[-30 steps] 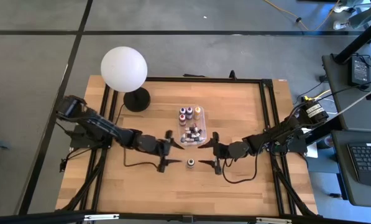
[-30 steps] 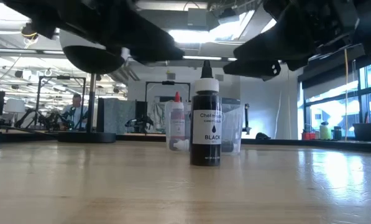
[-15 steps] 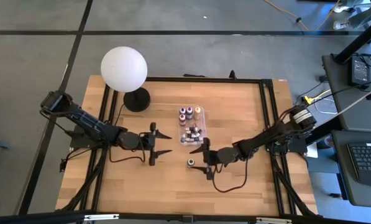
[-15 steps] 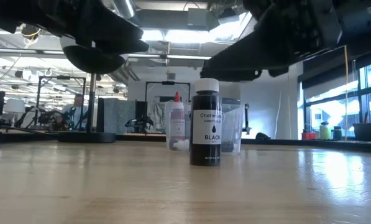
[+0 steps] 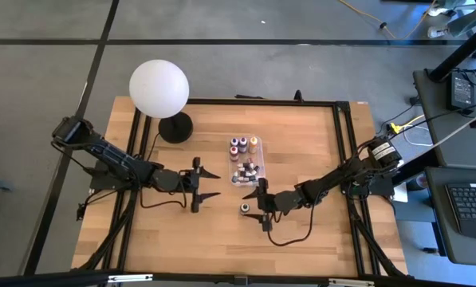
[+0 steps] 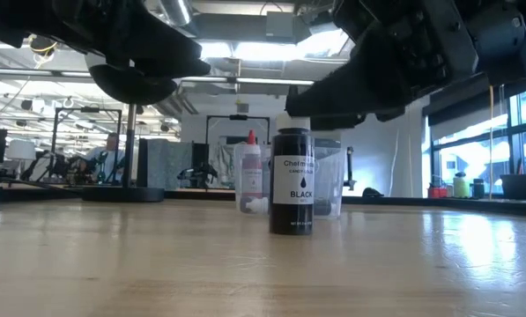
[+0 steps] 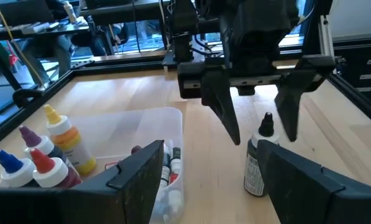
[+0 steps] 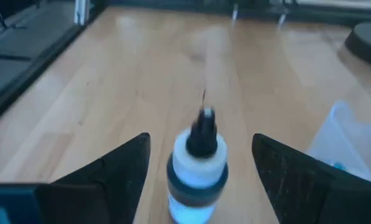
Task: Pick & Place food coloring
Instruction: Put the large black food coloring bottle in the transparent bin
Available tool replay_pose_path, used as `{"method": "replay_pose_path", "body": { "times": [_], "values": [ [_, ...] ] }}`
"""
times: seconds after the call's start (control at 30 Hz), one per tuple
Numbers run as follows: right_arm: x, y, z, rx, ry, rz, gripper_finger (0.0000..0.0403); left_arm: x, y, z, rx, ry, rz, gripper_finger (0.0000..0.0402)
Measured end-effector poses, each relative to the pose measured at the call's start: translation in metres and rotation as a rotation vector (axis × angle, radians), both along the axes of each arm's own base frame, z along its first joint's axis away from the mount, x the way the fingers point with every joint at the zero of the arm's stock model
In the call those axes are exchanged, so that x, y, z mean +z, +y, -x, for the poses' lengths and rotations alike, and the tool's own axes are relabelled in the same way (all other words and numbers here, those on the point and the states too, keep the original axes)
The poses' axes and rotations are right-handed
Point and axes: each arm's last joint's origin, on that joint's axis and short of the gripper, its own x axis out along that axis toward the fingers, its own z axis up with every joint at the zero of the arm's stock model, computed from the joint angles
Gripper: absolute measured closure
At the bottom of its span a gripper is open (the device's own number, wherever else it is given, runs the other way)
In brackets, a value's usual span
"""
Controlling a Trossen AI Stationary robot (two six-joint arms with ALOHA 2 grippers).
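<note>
Open right claw (image 5: 261, 209) straddling black bottle (image 5: 245, 209) on surface (image 5: 317, 143): could tip it if closing crooked.

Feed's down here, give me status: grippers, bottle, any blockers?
Right gripper open, straddling the black bottle, no grip yet. Left gripper open, waiting left of the box. Bottle upright on the table; nothing blocking.
</note>
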Motion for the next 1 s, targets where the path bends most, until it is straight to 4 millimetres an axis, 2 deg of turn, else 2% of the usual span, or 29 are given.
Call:
{"method": "replay_pose_path", "body": {
  "times": [0.53, 0.77, 0.87, 1.0],
  "values": [
    [-0.002, -0.003, 0.000, 0.005, 0.026, -0.019, 0.0217, 0.000, 0.000, 0.000, 0.000, 0.001, 0.000, 0.0148],
    [0.000, -0.005, 0.000, 0.001, 0.019, -0.017, 0.0280, 0.000, 0.000, 0.000, 0.000, 0.001, 0.000, 0.0148],
    [0.010, -0.005, 0.001, 0.008, -0.014, -0.011, 0.0284, 0.000, 0.000, 0.000, 0.000, 0.001, 0.000, 0.0148],
    [0.040, -0.007, 0.006, 0.046, -0.099, -0.035, 0.0284, 0.000, 0.000, 0.000, 0.000, 0.001, -0.001, 0.0148]
  ]
}}
